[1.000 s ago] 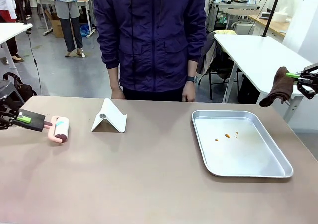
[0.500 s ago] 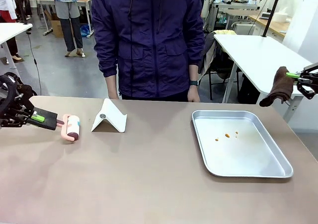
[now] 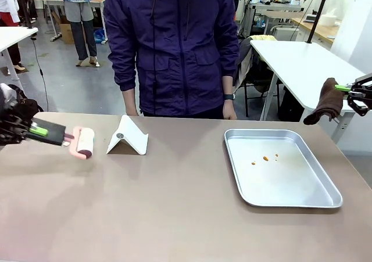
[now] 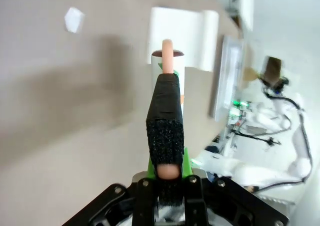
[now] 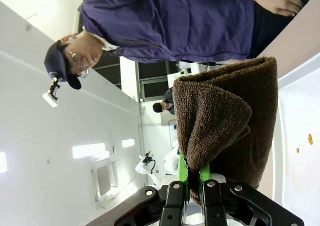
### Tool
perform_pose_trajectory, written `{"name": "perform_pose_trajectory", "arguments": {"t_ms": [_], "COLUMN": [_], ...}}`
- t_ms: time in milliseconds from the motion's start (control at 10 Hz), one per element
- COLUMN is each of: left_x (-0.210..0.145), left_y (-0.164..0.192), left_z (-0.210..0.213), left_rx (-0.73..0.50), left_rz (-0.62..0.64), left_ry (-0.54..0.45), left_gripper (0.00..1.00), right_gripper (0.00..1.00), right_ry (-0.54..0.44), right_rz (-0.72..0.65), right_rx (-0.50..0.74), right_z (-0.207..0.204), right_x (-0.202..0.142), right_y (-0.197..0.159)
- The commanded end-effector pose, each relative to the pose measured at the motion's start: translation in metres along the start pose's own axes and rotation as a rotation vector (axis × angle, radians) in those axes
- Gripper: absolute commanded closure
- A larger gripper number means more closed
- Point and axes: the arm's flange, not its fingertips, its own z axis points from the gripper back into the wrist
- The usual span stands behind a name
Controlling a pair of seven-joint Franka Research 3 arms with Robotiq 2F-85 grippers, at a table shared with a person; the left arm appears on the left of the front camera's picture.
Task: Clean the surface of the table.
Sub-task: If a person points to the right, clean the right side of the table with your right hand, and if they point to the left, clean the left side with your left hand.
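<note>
The brownish-taupe table spans the front view. At its left end my left gripper is shut on the pink handle of a lint roller, whose white roll hangs just above the top, beside a white folded stand. The left wrist view looks along the shut left gripper to the lint roller, with the table beneath. Beyond the table's right edge, my right gripper is held up, shut on a brown cloth. In the right wrist view, the brown cloth droops from the right gripper.
A metal tray with a few orange crumbs lies on the right half of the table. A person in a dark blue jacket stands at the far edge. A small white scrap lies on the top near the roller.
My left gripper has carried the lint roller to the right, toward the white stand, and raised it slightly. The right gripper with the cloth has stayed put.
</note>
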Motion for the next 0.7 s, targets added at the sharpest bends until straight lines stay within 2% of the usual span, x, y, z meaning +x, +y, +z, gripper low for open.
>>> {"name": "perform_pose_trajectory", "arguments": {"t_ms": [0,300,400,600], "left_x": [-0.026,-0.057,-0.066,-0.077], "left_y": [-0.013,0.005,0.022,0.061], "left_z": [0.057,0.145,0.179,0.221], "left_rx": [-0.194,-0.354,-0.42,-0.511], "left_rz": [-0.089,-0.114,-0.112,-0.071], "left_ry": [-0.046,-0.06,-0.134,-0.176], "left_gripper": [0.81,0.81,0.81,0.81], "right_gripper": [0.9,0.9,0.9,0.9], "right_ry": [0.014,0.014,0.014,0.014], "right_rz": [0.006,0.006,0.006,0.006], "right_rx": [0.002,0.002,0.002,0.002], "right_z": [0.003,0.003,0.003,0.003], "right_x": [-0.002,-0.002,-0.002,-0.002], "right_y": [0.003,0.003,0.003,0.003]}}
